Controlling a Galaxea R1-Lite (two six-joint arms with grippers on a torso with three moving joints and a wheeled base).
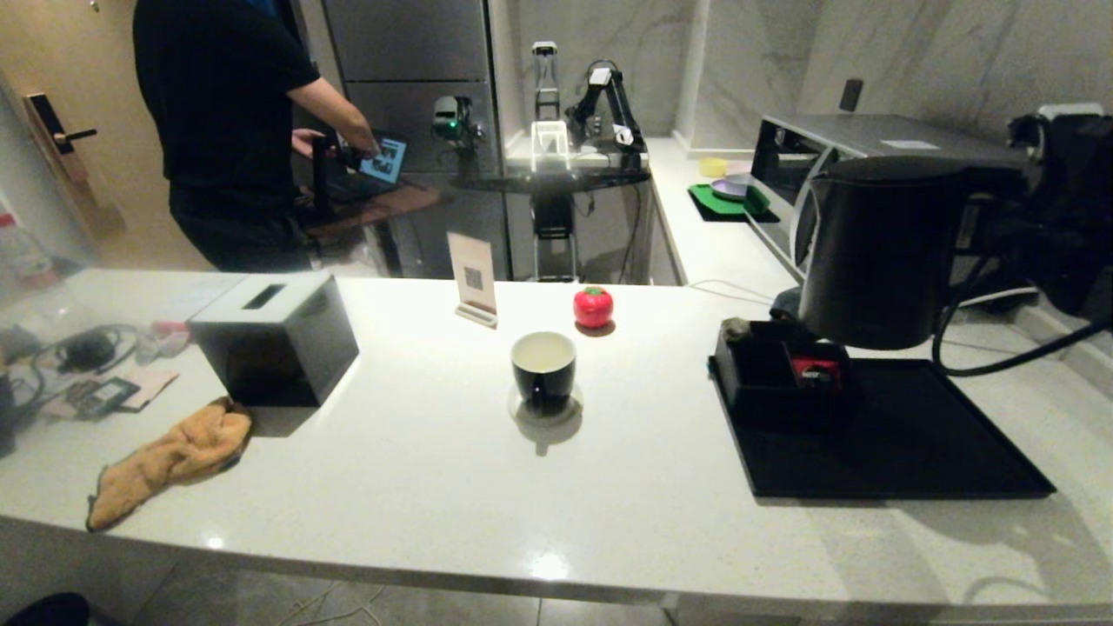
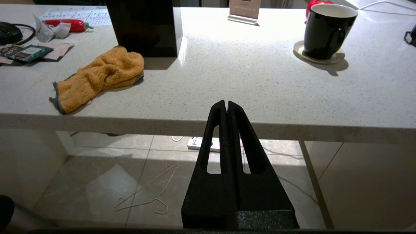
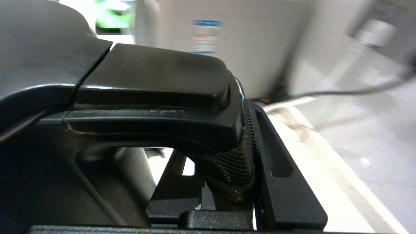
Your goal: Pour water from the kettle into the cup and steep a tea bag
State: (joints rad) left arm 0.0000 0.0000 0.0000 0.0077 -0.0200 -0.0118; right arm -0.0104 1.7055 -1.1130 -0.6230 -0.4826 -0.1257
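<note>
The matte black kettle [image 1: 878,252] hangs upright above the back of the black tray, over the low compartment box [image 1: 778,374]. My right gripper [image 3: 224,152] is shut on the kettle's handle [image 3: 156,94]; in the head view only its dark arm [image 1: 1065,200] shows behind the kettle. The glossy black cup [image 1: 543,369], white inside, stands on a round coaster mid-counter, well to the left of the kettle. I cannot tell whether water is in it. My left gripper [image 2: 226,104] is shut and empty, above and just out past the counter's front edge, far from the cup [image 2: 326,31].
A black tray [image 1: 904,443] lies at the right, and a red packet [image 1: 817,372] sits in the compartment box. On the left are a black tissue box [image 1: 274,339] and an orange cloth [image 1: 174,456]. A card stand [image 1: 472,278] and red tomato-shaped object [image 1: 593,306] stand behind the cup. A person [image 1: 226,130] stands beyond.
</note>
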